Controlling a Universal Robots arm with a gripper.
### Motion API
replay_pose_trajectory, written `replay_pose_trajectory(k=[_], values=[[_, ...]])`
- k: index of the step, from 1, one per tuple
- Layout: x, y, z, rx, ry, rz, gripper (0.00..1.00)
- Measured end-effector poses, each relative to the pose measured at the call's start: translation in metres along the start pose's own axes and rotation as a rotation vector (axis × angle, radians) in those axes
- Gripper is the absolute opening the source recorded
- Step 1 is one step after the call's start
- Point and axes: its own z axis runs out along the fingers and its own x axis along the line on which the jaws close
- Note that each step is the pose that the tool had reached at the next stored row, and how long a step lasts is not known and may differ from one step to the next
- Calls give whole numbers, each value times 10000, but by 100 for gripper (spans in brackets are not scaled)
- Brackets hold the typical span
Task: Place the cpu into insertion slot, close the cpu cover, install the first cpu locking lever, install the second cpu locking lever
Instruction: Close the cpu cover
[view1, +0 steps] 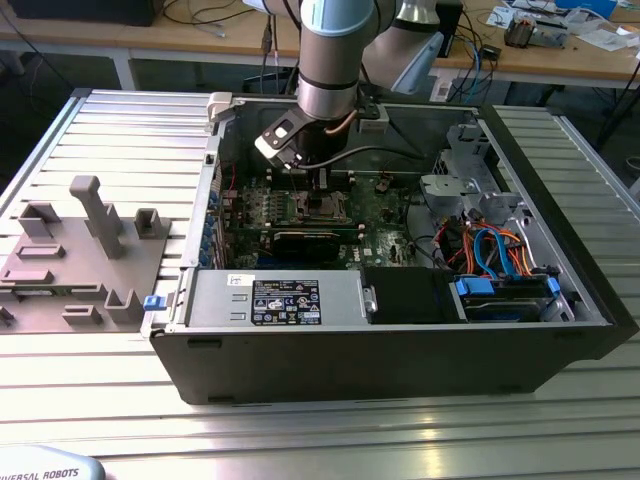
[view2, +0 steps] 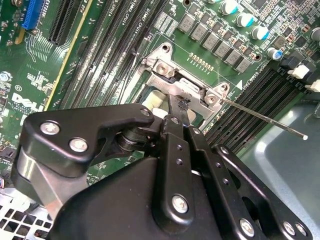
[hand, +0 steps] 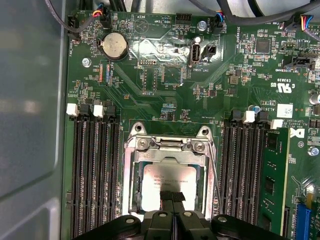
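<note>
Jaws pressed together and empty, I hovered just above the cpu (hand: 167, 175), which lay in the insertion slot (hand: 128, 175), the cpu cover (hand: 172, 159) lying flat around it.

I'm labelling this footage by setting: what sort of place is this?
Probably a robotics lab or workshop: an open computer case sits on a slatted aluminium table, with cluttered workbenches behind it.

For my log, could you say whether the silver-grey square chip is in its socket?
In: the chip sits within the metal-rimmed socket.
</note>
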Motion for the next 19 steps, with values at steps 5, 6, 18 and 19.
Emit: replay_pose_trajectory(k=[5,6,18,19], values=[[0,0,0,2,-17,0,11],[0,0,0,2,-20,0,11],[3,-57,23,-16,-23,1,11],[2,-36,22,-17,-23,2,11]])
